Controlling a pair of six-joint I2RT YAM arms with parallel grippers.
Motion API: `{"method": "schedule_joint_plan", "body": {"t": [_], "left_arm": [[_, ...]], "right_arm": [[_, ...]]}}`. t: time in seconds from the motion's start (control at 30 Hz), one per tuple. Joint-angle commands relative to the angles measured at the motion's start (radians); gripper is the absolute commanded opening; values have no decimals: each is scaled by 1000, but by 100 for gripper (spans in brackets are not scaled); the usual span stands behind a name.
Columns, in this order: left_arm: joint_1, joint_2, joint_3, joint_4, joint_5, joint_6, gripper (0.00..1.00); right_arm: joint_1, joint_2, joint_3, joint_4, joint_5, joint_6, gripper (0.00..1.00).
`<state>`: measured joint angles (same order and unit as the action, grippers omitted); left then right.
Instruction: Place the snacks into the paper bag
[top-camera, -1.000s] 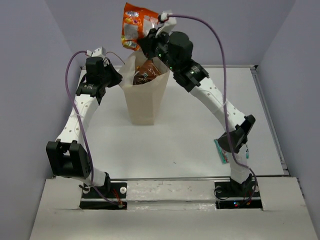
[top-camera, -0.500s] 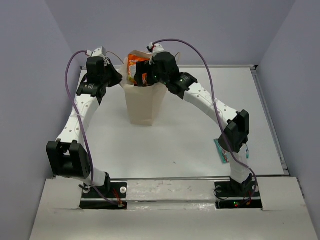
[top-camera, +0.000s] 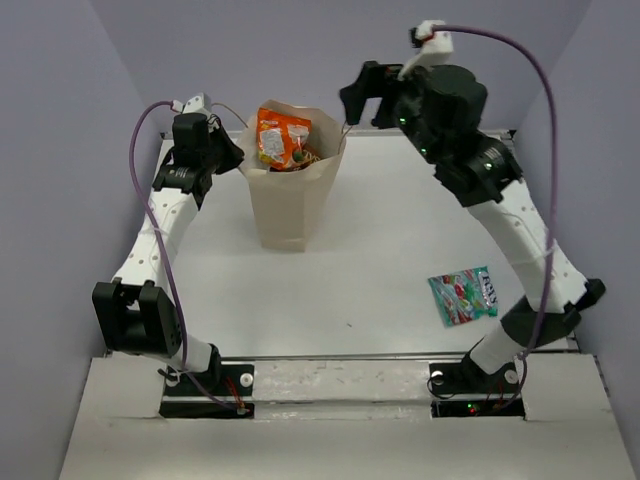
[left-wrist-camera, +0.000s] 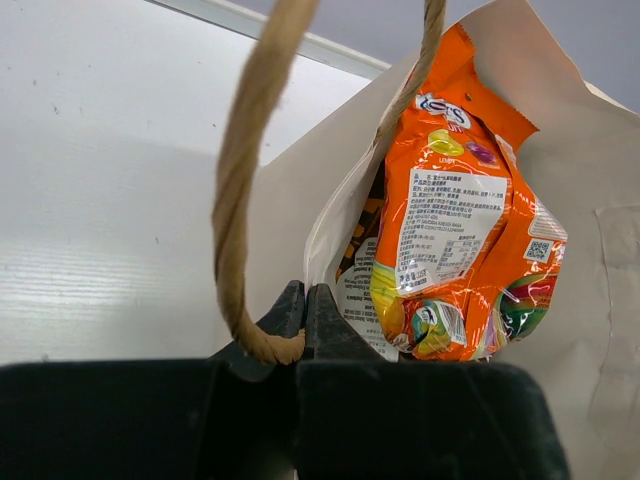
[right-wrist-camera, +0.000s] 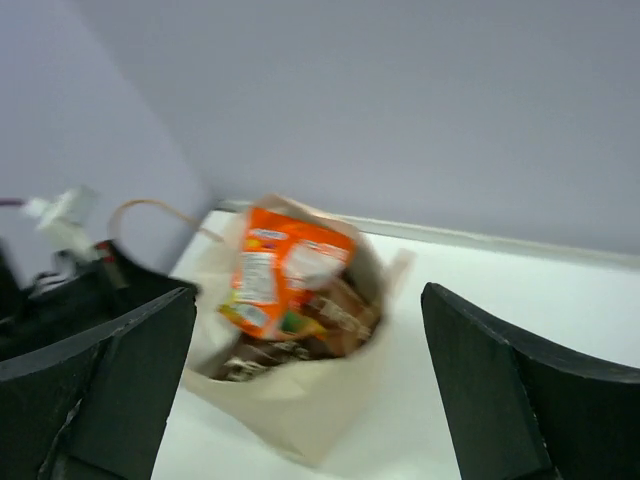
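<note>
Teal-green foil, a small flat snack packet (top-camera: 463, 297) lies alone on the white tabletop (top-camera: 380, 270) at about 4 o'clock, nearest the arm bases and well apart from everything else. Further back, at about 11 o'clock, stands the tall cream-white paper bag (top-camera: 290, 210) with twisted brown cord handles (left-wrist-camera: 245, 170). A large orange-yellow foil chip bag (top-camera: 280, 138) sits upright in its mouth, one corner above the rim. A brown foil bag (right-wrist-camera: 338, 315) shows beside it, and whatever lies deeper is hidden. At the bag's 9 o'clock rim the left tool (left-wrist-camera: 305, 300) has its jaws pressed together on a cord handle at the paper edge. Furthest off, raised at the bag's 2 o'clock and clear of it, the right tool (top-camera: 360, 95) hangs with fingers (right-wrist-camera: 110, 380) wide apart and nothing between them.

As I judge it, the chip bag is delivered and the teal-green packet is the step in hand. The next move calls for the right arm to swing down to 4 o'clock, pinch that thin packet by an edge and carry it over the rim while the left grip steadies the bag.
</note>
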<state>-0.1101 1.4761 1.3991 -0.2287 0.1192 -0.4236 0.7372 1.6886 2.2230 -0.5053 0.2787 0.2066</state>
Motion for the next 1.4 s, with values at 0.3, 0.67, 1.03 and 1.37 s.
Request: {"method": "schedule_joint_plan", "body": {"t": [0.3, 0.67, 1.03, 1.37], "left_arm": [[7, 0, 8, -3, -1, 5, 0], [7, 23, 24, -6, 46, -6, 0], [10, 10, 1, -8, 43, 6, 0], [21, 9, 18, -9, 22, 14, 0]], "right_arm": [[-414, -421, -1098, -559, 260, 574, 100], [-414, -472, -1352, -521, 234, 1021, 100], [-467, -149, -1326, -375, 289, 1065, 100], [-467, -148, -1471, -230, 183, 1031, 53]]}}
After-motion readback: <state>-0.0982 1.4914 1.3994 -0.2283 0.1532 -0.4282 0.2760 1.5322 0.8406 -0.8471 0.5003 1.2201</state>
